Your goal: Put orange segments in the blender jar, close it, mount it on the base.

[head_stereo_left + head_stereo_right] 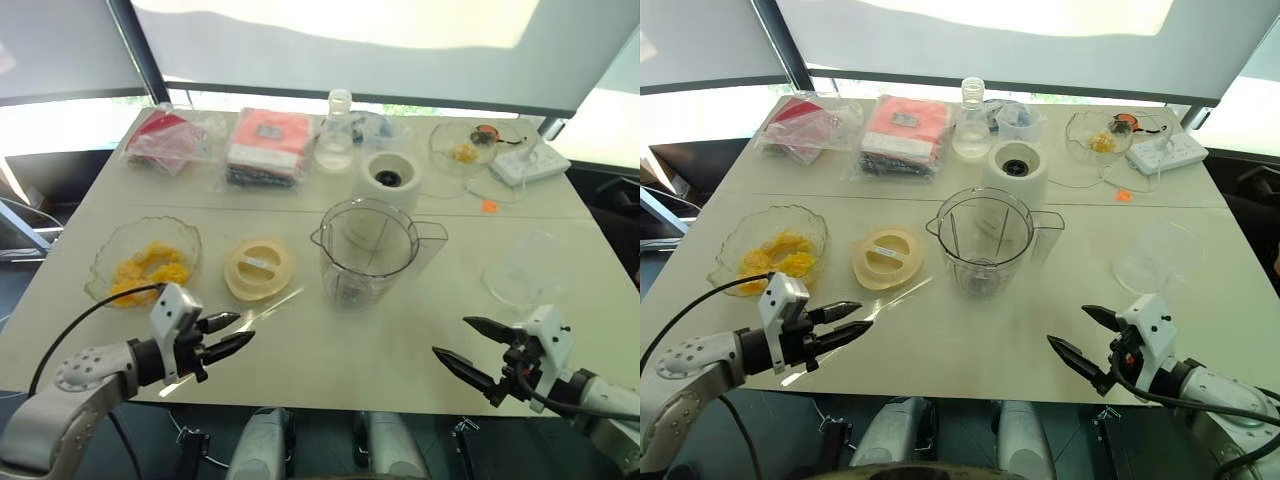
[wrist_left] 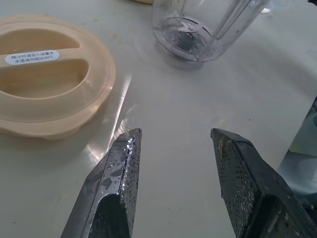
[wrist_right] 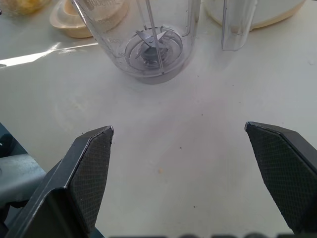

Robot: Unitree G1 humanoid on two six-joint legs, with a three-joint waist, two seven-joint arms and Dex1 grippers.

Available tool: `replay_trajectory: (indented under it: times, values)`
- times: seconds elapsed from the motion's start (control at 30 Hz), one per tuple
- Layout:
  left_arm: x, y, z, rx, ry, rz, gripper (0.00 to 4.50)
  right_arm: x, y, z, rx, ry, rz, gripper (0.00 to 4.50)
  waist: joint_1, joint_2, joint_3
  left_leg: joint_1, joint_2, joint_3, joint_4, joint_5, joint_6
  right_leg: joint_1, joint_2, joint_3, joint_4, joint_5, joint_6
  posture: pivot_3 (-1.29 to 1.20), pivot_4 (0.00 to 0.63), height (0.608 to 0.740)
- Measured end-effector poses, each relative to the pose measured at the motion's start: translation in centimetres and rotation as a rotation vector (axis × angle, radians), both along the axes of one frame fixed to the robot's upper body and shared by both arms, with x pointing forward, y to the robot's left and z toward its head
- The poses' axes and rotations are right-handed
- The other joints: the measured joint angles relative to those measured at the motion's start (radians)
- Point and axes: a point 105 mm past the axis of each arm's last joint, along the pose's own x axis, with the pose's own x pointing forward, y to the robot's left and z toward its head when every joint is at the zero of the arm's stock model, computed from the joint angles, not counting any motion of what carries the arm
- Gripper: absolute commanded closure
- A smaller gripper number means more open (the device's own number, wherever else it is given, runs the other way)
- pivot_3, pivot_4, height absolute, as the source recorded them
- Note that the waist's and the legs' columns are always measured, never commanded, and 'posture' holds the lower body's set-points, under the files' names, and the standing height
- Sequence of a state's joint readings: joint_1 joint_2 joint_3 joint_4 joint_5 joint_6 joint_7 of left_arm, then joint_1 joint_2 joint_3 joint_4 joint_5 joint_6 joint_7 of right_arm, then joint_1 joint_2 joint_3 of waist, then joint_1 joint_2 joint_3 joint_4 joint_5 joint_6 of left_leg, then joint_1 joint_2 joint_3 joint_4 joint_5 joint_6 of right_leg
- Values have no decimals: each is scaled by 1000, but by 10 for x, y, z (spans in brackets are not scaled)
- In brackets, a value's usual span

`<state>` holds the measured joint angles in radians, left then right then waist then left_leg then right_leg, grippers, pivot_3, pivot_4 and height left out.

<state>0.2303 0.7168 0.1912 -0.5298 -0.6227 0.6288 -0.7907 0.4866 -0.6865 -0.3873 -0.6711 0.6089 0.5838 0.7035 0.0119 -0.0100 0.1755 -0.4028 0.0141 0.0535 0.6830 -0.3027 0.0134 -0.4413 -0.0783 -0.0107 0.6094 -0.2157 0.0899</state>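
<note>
The orange segments [image 1: 148, 271] lie as a loose pile in a shallow scalloped bowl [image 1: 108, 248] at the near left of the counter [image 1: 330, 345]; they look soft, wet and easily crushed, so a light pinch on one chunk at a time, taken from above the pile, seems the safest hold. The blender jar [image 1: 368, 250] stands upright and empty in the middle of the counter, blades showing at its bottom; it is clear, stiff and probably slick, and its side handle on the right looks the surest place to grip it. The pale-yellow lid [image 1: 258, 267] lies flat between bowl and jar, just beside the jar. The base [image 1: 390, 178] stands just behind the jar, its dark socket facing up. The left hand [image 1: 229, 335] hovers over the near edge with its fingers partly apart and nothing between them; the right hand [image 1: 478, 349] hovers at the near right, fingers spread wide and empty. The counter is smooth, pale and glossy with a streak of sunlight, so things may slide; bright shaded windows run along the far side.
</note>
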Motion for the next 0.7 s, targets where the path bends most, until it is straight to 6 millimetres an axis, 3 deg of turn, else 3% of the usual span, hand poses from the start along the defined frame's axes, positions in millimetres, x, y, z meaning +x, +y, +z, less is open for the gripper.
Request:
replay_trajectory:
  times: [0.7]
  values:
    - [7,-11,11,-24,-32,-54,2201,1,-5,-3,3,-6,-49,29,0,0,0,5,0,0,1,0,0,5,0,0,1,0,0,0,150,740]
